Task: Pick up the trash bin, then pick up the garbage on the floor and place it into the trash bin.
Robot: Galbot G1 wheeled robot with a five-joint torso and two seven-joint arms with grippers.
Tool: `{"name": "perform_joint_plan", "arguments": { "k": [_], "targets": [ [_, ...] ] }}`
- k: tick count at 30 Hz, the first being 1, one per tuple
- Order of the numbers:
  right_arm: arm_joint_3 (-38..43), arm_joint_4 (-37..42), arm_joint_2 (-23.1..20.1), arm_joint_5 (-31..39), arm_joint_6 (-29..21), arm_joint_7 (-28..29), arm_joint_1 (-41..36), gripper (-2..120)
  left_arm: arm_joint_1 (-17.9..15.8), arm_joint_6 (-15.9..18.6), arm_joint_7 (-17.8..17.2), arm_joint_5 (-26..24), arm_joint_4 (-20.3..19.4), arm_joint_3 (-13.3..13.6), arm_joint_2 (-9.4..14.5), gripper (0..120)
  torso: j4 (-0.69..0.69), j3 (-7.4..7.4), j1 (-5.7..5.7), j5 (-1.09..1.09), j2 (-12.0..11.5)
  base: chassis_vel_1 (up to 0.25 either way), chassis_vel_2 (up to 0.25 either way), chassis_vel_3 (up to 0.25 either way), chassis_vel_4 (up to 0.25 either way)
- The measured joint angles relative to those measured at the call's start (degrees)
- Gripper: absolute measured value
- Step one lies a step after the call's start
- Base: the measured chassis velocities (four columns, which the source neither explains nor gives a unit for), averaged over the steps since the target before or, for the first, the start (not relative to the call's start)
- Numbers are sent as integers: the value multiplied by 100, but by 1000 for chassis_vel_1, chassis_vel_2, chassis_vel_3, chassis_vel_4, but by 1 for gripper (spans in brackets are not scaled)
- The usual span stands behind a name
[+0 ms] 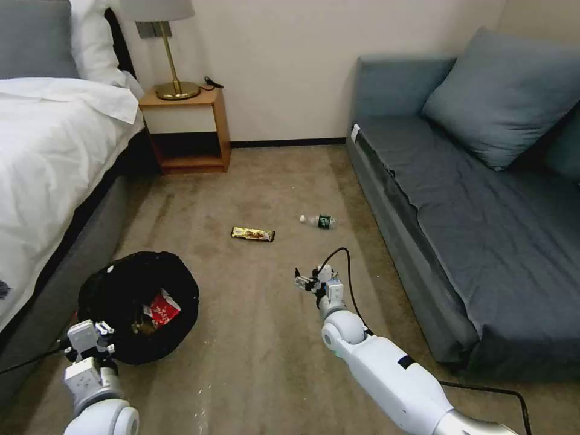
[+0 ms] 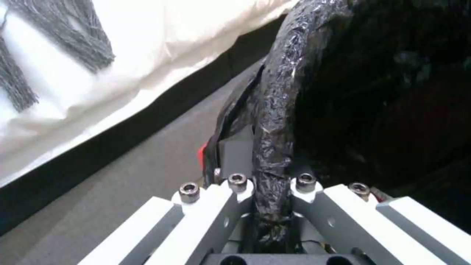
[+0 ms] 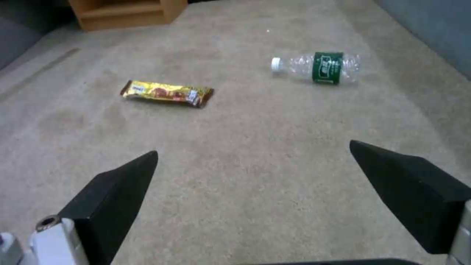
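The bin sits low by the bed, on the robot's left. A crinkly black bag covers it entirely, so it reads as a round, dark, glossy lump with a wide mouth. Inside lie a red-and-white packet and, beside it, something darker I can't make out. The left hand is at the bin's near rim. In the left wrist view its fingers are pinched tight on the bag-wrapped rim, one outside and one inside.

Two pieces of litter lie on the carpet, well apart from the bin. The wrapper is a flat gold bar with dark ends and a picture printed on its face, lying crosswise in the middle of the floor. The bottle lies on its side nearer the sofa; it is small, clear and ribbed, with a white cap and a green label around its middle. The cap points toward the wrapper.

The right hand hangs above bare carpet, short of both pieces and between them. Its two black fingertips are spread wide, with nothing in them. In the right wrist view the wrapper and the bottle both lie ahead of the gap.

A nightstand with a brass lamp stands against the far wall.
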Motion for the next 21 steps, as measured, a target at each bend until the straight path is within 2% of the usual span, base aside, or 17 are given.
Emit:
{"name": "perform_joint_plan", "arguments": {
  "k": [15, 21],
  "targets": [
    [-181, -84, 108, -72, 62, 12, 164, 100, 62, -65, -44, 8, 20, 3, -30, 3, 1, 0, 0, -1, 0, 0, 0, 0, 0],
    [-257, -136, 75, -120, 133, -68, 299, 100, -14, -66, -45, 9, 76, -1, -6, 3, 1, 0, 0, -1, 0, 0, 0, 0, 0]
  ]
}}
